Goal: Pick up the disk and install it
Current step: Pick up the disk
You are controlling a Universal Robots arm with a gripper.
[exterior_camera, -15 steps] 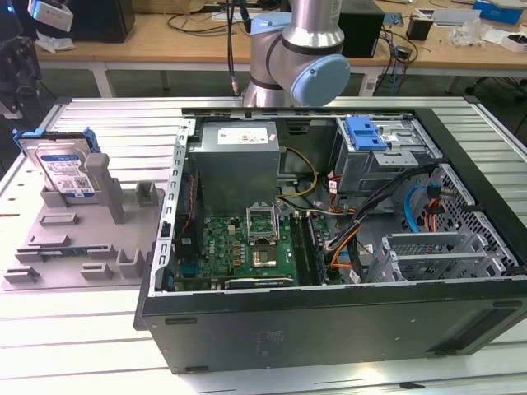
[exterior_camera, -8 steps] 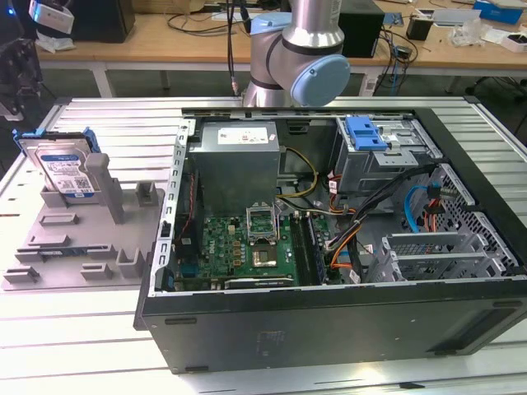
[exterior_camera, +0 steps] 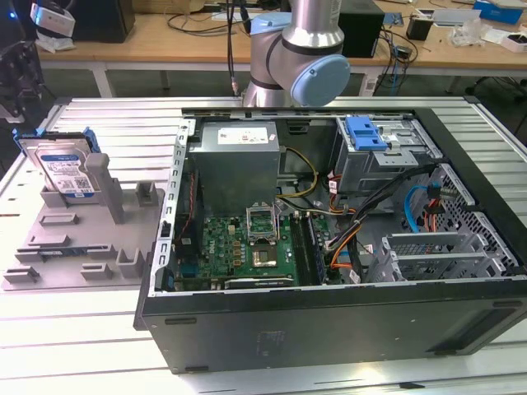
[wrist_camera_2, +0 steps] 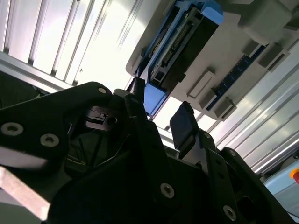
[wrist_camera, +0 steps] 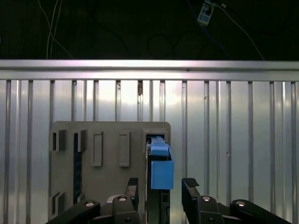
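Clearly the disk [wrist_camera: 161, 170] stands in its grey holder [wrist_camera: 110, 186], below the released jaws.

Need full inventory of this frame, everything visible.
table: 1, silver slatted, under everything
computer case: 1, black, side open, centre of table
fixture: 1, grey, on the table beside the case, exterior view's left
disk: 1, silver in blue carrier, upright in the fixture
motherboard: 1, green, inside the case
drive bracket: 1, blue, inside the case
arm: 1, silver and light blue, behind the case
gripper: 1, black, open, lined up over the disk, not touching
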